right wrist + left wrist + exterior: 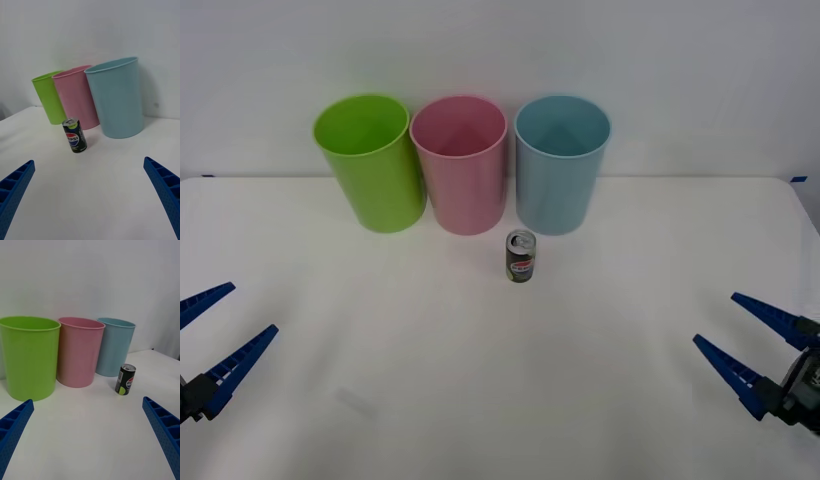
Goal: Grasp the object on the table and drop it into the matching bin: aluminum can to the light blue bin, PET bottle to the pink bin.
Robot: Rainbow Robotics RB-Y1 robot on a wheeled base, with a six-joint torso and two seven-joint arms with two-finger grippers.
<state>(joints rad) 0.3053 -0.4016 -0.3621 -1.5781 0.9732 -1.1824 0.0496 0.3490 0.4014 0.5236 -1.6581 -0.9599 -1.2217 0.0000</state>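
Can (521, 256) stood upright on the table (480, 400), just in front of the pink (461, 165) & light blue bin (559, 165), well ahead of both my grippers, L (208, 339) & R (747, 343), fingers spread wide, gripping nothing; R looked slightly nearer, approx.

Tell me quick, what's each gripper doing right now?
Left gripper: open, holding nothing, raised above the table's left edge.
Right gripper: open, holding nothing, raised above the right edge.

"PEPSI" wordmark with globe logo on aluminum can (75, 135); smaller print seemingly unreadable.
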